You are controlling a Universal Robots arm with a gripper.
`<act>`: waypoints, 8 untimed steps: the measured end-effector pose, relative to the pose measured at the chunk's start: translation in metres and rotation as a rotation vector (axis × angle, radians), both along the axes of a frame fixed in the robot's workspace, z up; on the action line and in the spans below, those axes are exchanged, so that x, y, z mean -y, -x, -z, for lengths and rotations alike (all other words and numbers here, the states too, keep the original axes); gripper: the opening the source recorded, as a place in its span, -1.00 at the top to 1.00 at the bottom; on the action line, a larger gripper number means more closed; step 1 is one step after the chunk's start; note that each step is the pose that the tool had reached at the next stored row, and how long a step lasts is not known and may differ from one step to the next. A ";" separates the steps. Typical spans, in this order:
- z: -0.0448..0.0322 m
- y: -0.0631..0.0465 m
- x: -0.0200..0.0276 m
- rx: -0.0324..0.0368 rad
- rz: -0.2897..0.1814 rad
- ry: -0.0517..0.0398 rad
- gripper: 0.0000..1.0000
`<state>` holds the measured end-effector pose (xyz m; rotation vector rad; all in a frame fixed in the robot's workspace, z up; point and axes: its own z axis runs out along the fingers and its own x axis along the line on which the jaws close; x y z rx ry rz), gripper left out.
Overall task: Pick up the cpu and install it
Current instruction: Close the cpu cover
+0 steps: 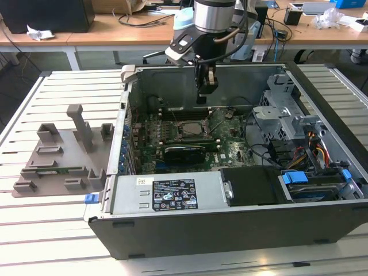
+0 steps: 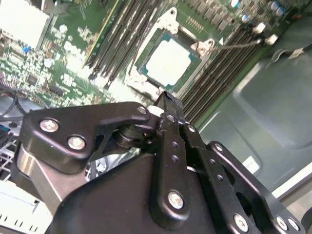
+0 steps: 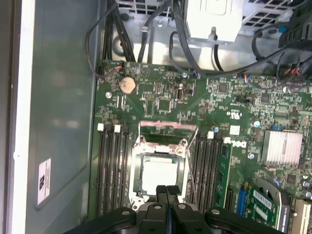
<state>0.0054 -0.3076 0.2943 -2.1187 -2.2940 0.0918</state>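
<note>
Silver on top and square, the cpu [image 3: 158, 176] lies flat in its socket [image 3: 134, 165] on the green motherboard [image 3: 161, 97]. It is straight below the jaws and a little ahead of their tips, with clear air between chip and fingers. Being square, it offers no long axis. Its edges run parallel with the banks of memory slots [image 3: 111, 170] that flank the socket on either side of the jaws.

The gripper [image 3: 167, 191] hangs inside the open computer case [image 1: 230, 230], reaching down from above the board. Its two black fingers are pressed together along their length, with no gap at the tips and nothing caught between them. It holds nothing and touches nothing.

Beyond the chip from the jaws, what appears to be the socket's load plate [image 3: 168, 129] is tipped up and back. The thin wire lever [image 2: 239, 44] in the second wrist view stands free to one side. To my eye the chip is seated but not clamped down.
</note>
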 end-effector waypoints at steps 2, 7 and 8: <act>0.0000 -0.006 0.0000 0.0001 0.000 0.0000 0.79; 0.0000 -0.025 0.0000 0.0000 0.000 -0.0002 0.79; 0.0000 -0.028 0.0000 -0.0001 0.000 -0.0002 0.79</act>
